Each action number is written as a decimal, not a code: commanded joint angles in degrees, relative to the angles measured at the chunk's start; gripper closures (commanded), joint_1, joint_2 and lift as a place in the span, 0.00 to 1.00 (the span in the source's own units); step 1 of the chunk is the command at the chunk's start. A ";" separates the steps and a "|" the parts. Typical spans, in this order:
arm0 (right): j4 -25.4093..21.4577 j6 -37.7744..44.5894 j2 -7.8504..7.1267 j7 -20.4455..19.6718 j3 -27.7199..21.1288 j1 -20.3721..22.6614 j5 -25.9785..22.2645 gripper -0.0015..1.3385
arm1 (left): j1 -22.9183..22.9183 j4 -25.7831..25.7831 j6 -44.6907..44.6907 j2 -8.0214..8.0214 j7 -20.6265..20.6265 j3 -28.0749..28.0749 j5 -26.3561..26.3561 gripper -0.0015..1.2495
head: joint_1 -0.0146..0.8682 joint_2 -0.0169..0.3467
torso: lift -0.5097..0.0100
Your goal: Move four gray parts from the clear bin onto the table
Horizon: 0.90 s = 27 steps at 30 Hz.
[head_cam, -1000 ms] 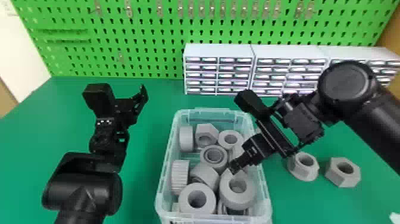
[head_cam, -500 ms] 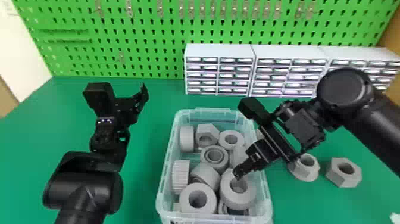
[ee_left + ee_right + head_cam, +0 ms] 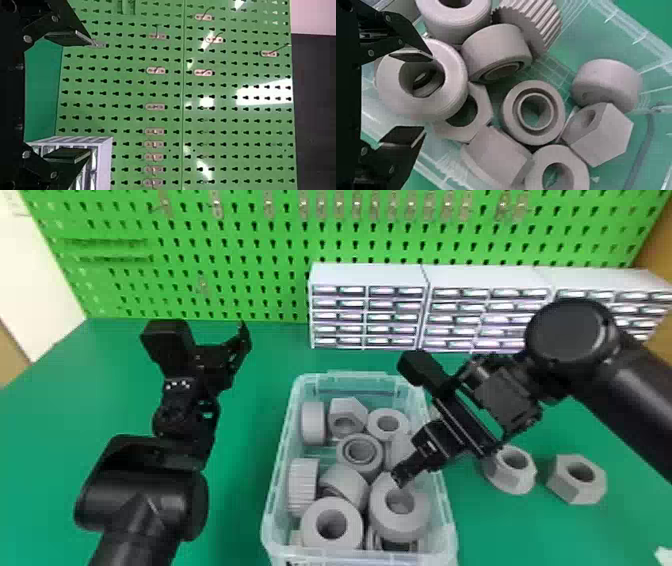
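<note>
The clear bin [image 3: 280, 470] holds several gray parts. Over its right side in the head view is my right gripper [image 3: 400, 475], by a thick gray ring [image 3: 400, 510]. In the right wrist view, my right gripper [image 3: 427, 95] stands open; one finger overlaps the ring [image 3: 451, 85] near its hole and the other is apart, beyond its outer edge. Two gray parts lie on the table right of the bin: a flanged nut [image 3: 511, 477] and a hex nut [image 3: 577, 482]. My left gripper [image 3: 215, 335] is parked left of the bin; in the left wrist view the left gripper [image 3: 89, 97] is open and holds nothing.
White drawer cabinets [image 3: 367, 275] line the back of the green table [image 3: 265, 360], below a green pegboard [image 3: 250, 275]. The bin's walls rise around the parts. Part of a white object [image 3: 664, 556] shows at the lower right corner.
My right gripper first moved slightly right, away from the bin's middle, and has since shifted little, staying over the thick ring. The left arm has moved up slightly, and the gray parts look unmoved.
</note>
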 commanded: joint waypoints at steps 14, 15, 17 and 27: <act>2.87 0.17 3.40 0.00 3.71 -2.58 -1.83 0.42 | -1.32 0.18 0.00 0.00 0.00 -0.57 -1.60 0.23 | 0.80 0.24 | 0.88; 2.96 0.17 3.58 0.00 4.24 -2.75 -2.09 0.42 | -1.41 0.18 0.00 0.09 0.00 -0.57 -1.60 0.23 | 0.80 0.24 | 0.88; 3.31 0.17 3.84 0.00 5.03 -3.02 -2.71 0.42 | -1.67 0.44 0.09 0.00 0.00 -0.57 -1.52 0.23 | 0.80 0.24 | 0.88; 4.10 0.17 4.72 0.00 5.56 -2.75 -4.29 0.41 | -2.02 0.97 0.00 0.18 0.00 -1.36 -1.16 0.23 | 0.80 0.24 | 0.88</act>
